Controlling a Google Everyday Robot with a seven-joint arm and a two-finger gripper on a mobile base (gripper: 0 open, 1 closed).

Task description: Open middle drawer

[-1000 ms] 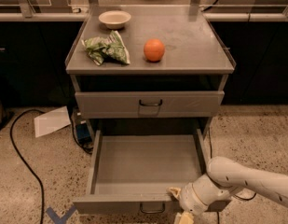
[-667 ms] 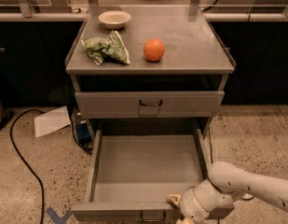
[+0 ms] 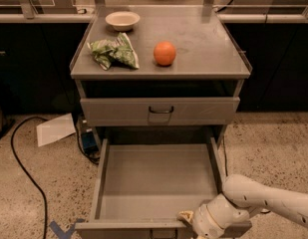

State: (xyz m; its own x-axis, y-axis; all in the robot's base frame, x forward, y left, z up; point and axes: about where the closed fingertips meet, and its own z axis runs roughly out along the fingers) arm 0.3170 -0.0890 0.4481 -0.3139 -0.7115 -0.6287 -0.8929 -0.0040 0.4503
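We judge the middle drawer (image 3: 156,183) stiff, heavy metal, best pulled at its front centre. The gripper (image 3: 193,222) seems to rest there, beyond the counter's (image 3: 193,44) front edge; its hold we cannot tell.

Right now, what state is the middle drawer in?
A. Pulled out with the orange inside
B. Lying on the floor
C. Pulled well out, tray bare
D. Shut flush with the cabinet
C: the middle drawer stands well out below the shut upper drawer and its grey tray holds nothing. The gripper is at its front edge, and the orange sits on the cabinet top.
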